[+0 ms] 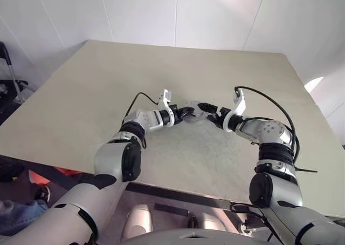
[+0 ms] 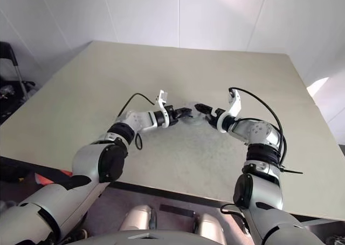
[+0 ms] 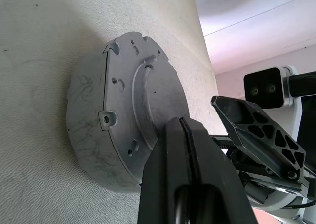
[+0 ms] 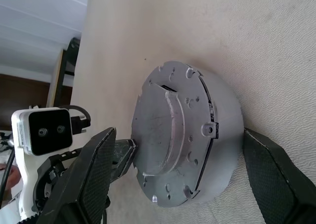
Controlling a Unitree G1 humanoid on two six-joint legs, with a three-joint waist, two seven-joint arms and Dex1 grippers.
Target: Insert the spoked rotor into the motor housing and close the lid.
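Table [image 1: 97, 94], pale beige with a fine grainy texture, spreads wide under both arms and reaches back to a wall of white panels with thin seams. Its near edge is dark, and past its left corner stand a black wheeled frame [image 1: 11, 77] and some clutter on the floor. A patch of bright light falls on the wall at the table's far right corner.

Near the table's middle sits a round silver-grey metal unit, the motor housing [image 4: 217, 135] with the lid [image 4: 163, 140] on top of it. A seam runs round the side where the two meet, and the lid's flat face carries a raised central disc, small screw holes and notched tabs at the rim. The spoked rotor cannot be seen.

The left claw [image 3: 183, 155] is at the housing's left side, its two black fingers pressed flat together with their tips against the lid's rim. The right claw [image 4: 180, 177] comes in from the housing's right side with its fingers spread wide, one finger [image 4: 98, 169] on each side of the housing. Whether they touch the metal cannot be told. Each wrist carries a small white camera block [image 4: 42, 132].
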